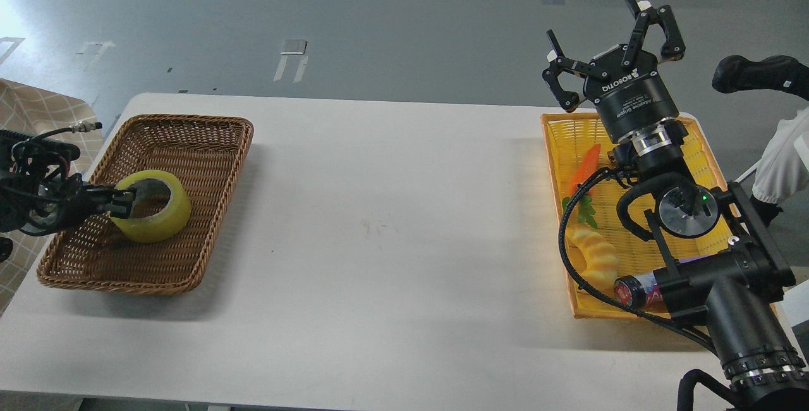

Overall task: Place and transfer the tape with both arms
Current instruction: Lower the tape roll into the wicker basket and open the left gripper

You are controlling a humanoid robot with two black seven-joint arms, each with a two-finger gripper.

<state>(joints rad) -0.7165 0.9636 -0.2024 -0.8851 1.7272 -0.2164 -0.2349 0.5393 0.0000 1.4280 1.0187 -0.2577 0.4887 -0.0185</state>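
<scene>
The tape, a glossy yellow roll with a pale core, sits low inside the brown wicker basket at the left of the table. My left gripper comes in from the left edge and its fingers grip the roll's left wall. My right gripper is raised above the far end of the yellow basket at the right, its fingers spread wide and empty.
The yellow basket holds a carrot toy, a pale yellow croissant-like toy and a dark can with a red end. The white table lies between the baskets. A person's white sleeve is at the right edge.
</scene>
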